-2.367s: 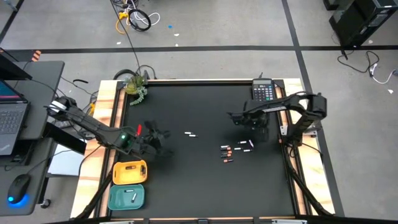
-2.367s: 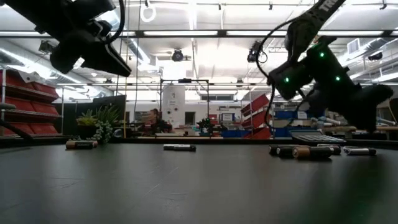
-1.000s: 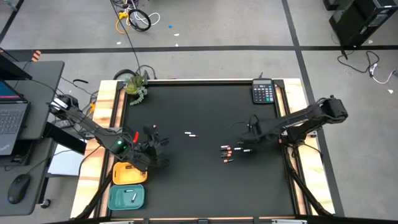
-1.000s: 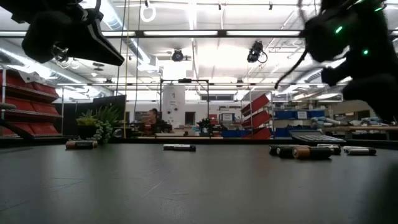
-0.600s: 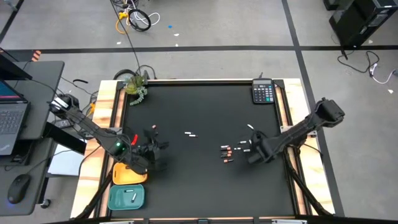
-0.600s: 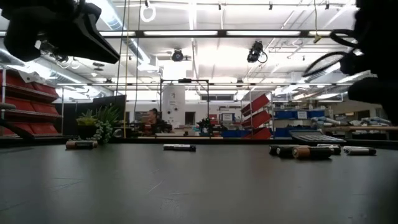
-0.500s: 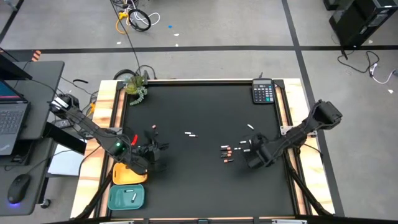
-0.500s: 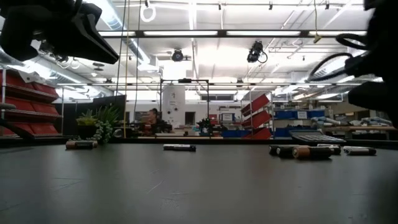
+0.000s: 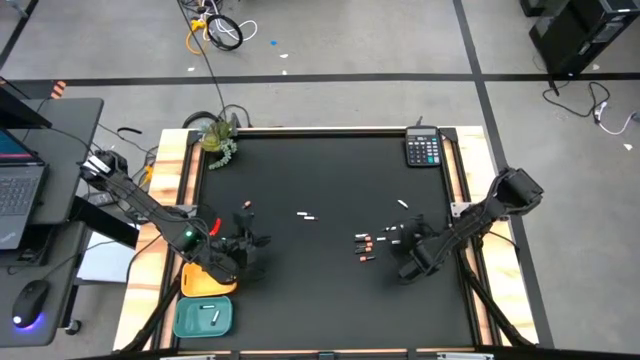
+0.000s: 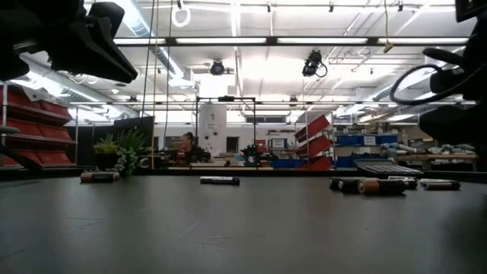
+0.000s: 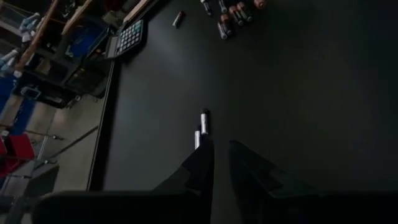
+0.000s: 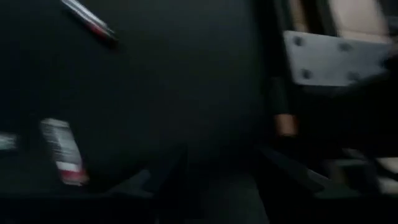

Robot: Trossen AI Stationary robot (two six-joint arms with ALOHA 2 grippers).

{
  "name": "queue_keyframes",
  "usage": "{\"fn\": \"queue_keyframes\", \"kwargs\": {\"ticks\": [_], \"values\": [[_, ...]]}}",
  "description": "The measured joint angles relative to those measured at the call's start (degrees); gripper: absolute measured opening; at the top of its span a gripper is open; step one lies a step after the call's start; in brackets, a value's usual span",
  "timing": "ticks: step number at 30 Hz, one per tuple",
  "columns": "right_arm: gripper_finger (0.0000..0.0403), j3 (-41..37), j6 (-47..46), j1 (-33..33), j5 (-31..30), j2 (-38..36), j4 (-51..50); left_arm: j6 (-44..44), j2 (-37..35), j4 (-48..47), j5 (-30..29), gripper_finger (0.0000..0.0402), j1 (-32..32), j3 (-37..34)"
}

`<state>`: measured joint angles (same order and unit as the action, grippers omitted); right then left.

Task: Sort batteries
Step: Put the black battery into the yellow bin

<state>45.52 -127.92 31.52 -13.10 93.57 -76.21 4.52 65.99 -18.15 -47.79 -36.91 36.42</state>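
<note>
Batteries lie on the black mat. There is a dark, copper-ended cluster (image 9: 364,246), white ones beside it (image 9: 392,231), a white pair (image 9: 305,215) mid-table and a lone dark one (image 9: 247,205). My left gripper (image 9: 256,247) hovers over the mat's left part beside the yellow tray (image 9: 205,283). Its fingers (image 11: 202,163) stand almost together, and nothing shows between them. My right gripper (image 9: 405,268) is open just near-right of the cluster, above the mat. A white battery (image 12: 62,152) lies off to one side of its fingers.
A teal tray (image 9: 190,318) at the near left corner holds two white batteries (image 9: 212,316). A calculator (image 9: 423,147) sits at the far right corner and a small plant (image 9: 218,138) at the far left. Bare mat spans the middle and near side.
My right arm has swung from beside the far white batteries toward the table's near edge, sinking lower and rolling its wrist. It now sits near-right of the dark cluster. No battery has moved.
</note>
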Motion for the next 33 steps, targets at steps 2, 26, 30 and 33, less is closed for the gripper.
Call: {"fn": "queue_keyframes", "kwargs": {"ticks": [2,26,30,33], "values": [[0.0192,-0.9,2.9,-1.6,2.4,-1.4,-1.0,1.1,0.0,0.5,0.0,0.0057,0.0,0.0],[0.0056,-2.6,16.2,-13.2,3.2,-6.1,-1.5,2.8,0.0,2.1,-0.1,0.0057,0.2,0.0],[0.0009,-2.6,28.9,-19.2,5.8,-6.0,-0.6,2.8,0.0,2.1,-0.1,0.0057,0.2,0.0],[0.0016,-2.6,38.5,-23.6,7.5,-6.1,-0.7,2.7,0.0,2.1,-0.1,0.0057,0.2,0.0]]}}
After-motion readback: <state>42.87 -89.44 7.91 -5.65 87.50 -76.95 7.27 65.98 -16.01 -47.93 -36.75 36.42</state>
